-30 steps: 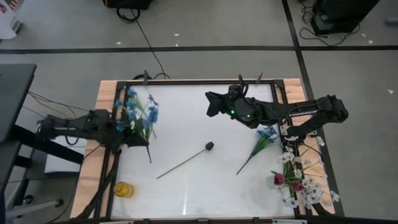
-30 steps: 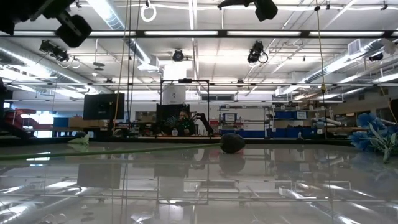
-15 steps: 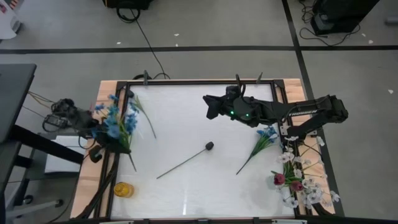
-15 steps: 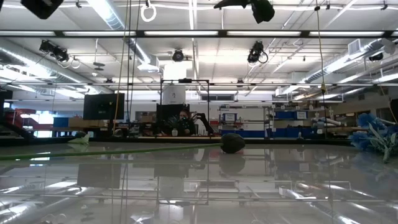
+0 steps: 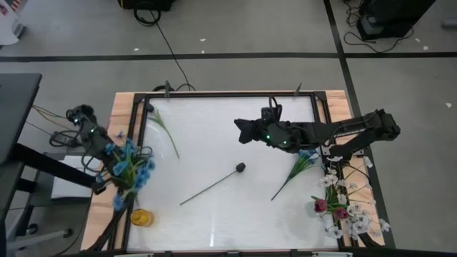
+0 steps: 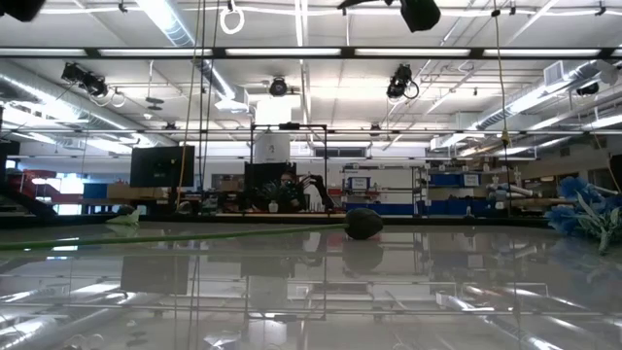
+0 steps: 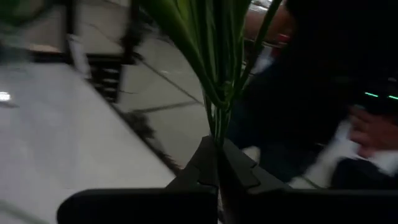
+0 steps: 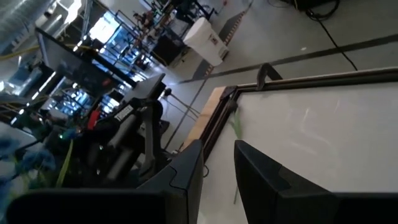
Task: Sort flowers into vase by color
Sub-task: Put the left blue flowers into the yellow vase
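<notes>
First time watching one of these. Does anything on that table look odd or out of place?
Yes. A single green sprig lies alone near the table's far left corner, apart from the bunch of blue flowers that the shut left gripper carries over the table's left edge.

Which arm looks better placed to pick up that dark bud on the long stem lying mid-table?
The right, probably. Its claw hangs empty, fingers apart, over the table near the dark bud. The left claw is shut on a blue bunch at the table's left edge.
</notes>
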